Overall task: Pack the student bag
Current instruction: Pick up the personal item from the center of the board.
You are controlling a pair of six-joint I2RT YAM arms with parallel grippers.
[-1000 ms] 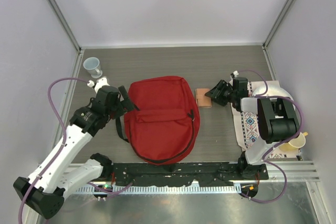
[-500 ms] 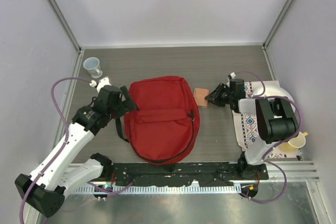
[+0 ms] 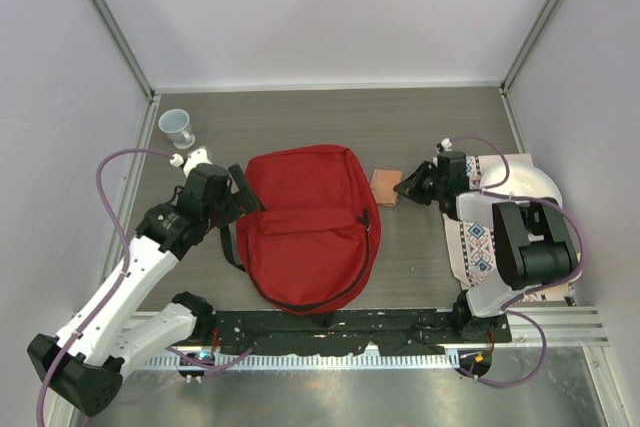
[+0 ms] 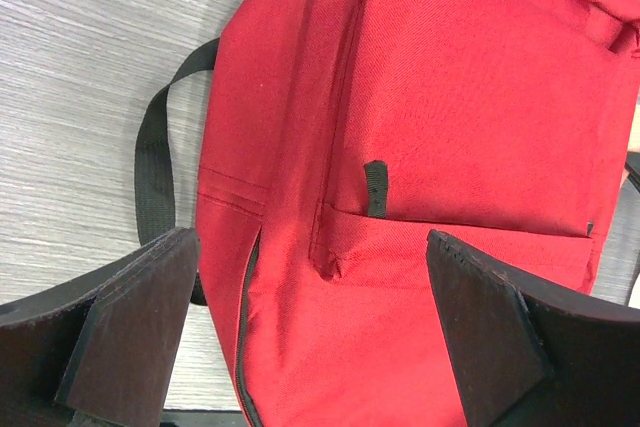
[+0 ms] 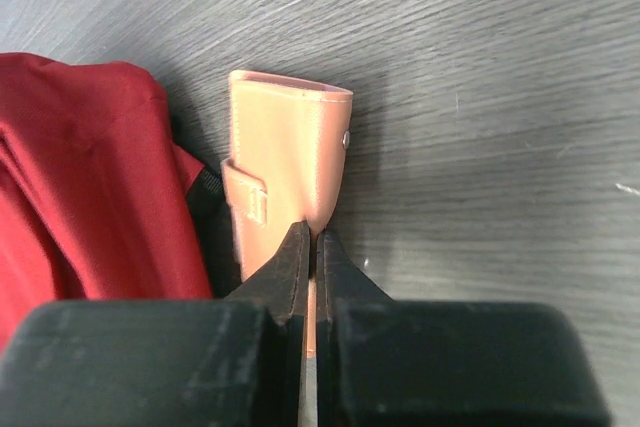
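Observation:
The student bag (image 3: pixel 305 222) is a large red backpack lying flat mid-table, front pocket up, black straps showing at its left side. My left gripper (image 3: pixel 240 187) hovers over the bag's left edge. In the left wrist view it (image 4: pixel 310 242) stands wide open over the red fabric (image 4: pixel 450 127), holding nothing. A small tan wallet (image 3: pixel 385 185) lies just right of the bag. My right gripper (image 3: pixel 403 187) reaches it from the right. The right wrist view shows that gripper (image 5: pixel 311 235) shut, pinching the near edge of the wallet (image 5: pixel 285 162), which rests against the bag (image 5: pixel 90 177).
A clear plastic cup (image 3: pixel 178 127) stands at the back left corner. A patterned cloth (image 3: pixel 478 232) and a white plate (image 3: pixel 530 172) lie under the right arm at the right side. Enclosure walls bound the table, and a black rail (image 3: pixel 330 325) runs along the near edge.
My right gripper has shut on the wallet's edge. The left arm has barely moved and stays open.

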